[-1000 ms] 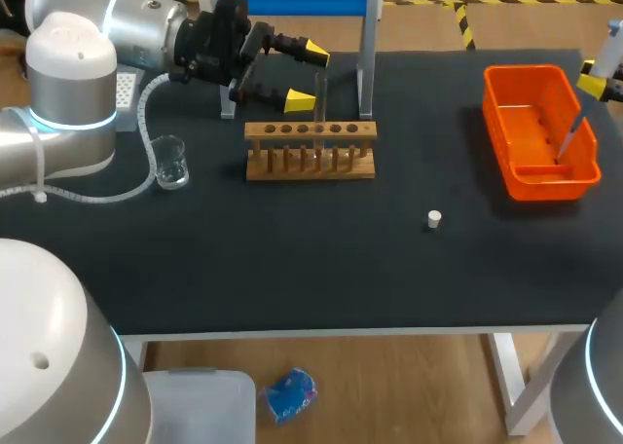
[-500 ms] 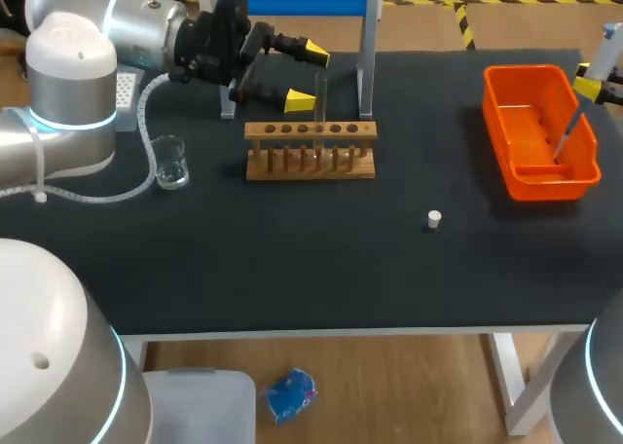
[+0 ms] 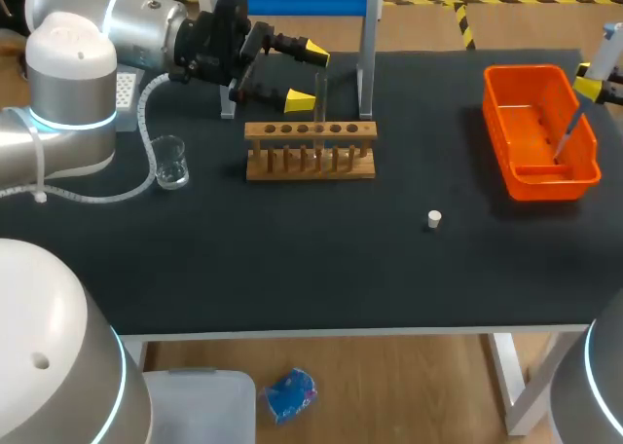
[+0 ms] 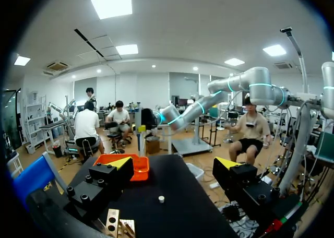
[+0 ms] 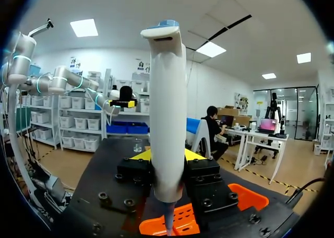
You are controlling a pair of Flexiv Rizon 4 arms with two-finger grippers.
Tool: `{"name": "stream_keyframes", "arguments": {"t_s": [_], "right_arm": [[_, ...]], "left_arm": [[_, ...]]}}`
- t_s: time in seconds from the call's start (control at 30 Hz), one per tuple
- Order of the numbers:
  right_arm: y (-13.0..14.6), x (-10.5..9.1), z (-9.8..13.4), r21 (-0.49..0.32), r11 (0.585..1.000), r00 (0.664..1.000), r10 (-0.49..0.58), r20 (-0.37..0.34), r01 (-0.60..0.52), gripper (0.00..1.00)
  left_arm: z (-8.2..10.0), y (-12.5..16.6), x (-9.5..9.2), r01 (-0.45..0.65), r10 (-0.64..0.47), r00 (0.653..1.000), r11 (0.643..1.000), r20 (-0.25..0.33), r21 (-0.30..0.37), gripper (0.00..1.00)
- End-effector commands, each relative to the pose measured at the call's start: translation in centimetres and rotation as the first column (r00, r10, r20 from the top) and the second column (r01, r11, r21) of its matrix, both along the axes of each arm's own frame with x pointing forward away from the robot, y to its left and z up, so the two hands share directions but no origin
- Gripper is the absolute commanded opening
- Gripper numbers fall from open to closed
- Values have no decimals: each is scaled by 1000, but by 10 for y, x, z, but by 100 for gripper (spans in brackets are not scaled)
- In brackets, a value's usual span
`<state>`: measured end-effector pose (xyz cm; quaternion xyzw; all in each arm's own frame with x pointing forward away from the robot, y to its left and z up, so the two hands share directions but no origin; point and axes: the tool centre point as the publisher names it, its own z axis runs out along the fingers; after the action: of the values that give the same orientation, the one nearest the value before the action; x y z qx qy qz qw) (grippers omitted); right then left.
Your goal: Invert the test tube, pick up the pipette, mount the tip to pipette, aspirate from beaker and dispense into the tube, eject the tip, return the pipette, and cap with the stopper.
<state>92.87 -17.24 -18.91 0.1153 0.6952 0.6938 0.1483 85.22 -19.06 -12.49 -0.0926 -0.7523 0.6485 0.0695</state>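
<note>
Left gripper [image 3: 307,75] empty at the rack [image 3: 310,162] — right gripper [image 5: 167,155] holding the pipette [image 5: 167,107].
Head view: the left gripper hung open just behind the rack, beside the upright test tube [image 3: 319,93]; the beaker [image 3: 171,162] stood to the rack's left, contents unclear, and the stopper [image 3: 434,218] lay apart on the tabletop [image 3: 292,269]. Left wrist view: fingers [image 4: 107,176] spread wide, nothing between them. Right wrist view: the right gripper clamped the white pipette upright — its lower end over the orange bin [image 5: 245,196].
</note>
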Motion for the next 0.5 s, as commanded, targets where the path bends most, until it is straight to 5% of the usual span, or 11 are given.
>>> {"name": "stream_keyframes", "arguments": {"t_s": [0.03,0.5], "right_arm": [[0,0,0,-2,1000,1000,-2,1,2,0],[0,0,0,-2,1000,1000,-2,1,2,0]], "left_arm": [[-1,0,0,-1,1,1000,1000,2,-2,100],[4,-4,2,-5,5,1000,1000,-1,17,100]]}}
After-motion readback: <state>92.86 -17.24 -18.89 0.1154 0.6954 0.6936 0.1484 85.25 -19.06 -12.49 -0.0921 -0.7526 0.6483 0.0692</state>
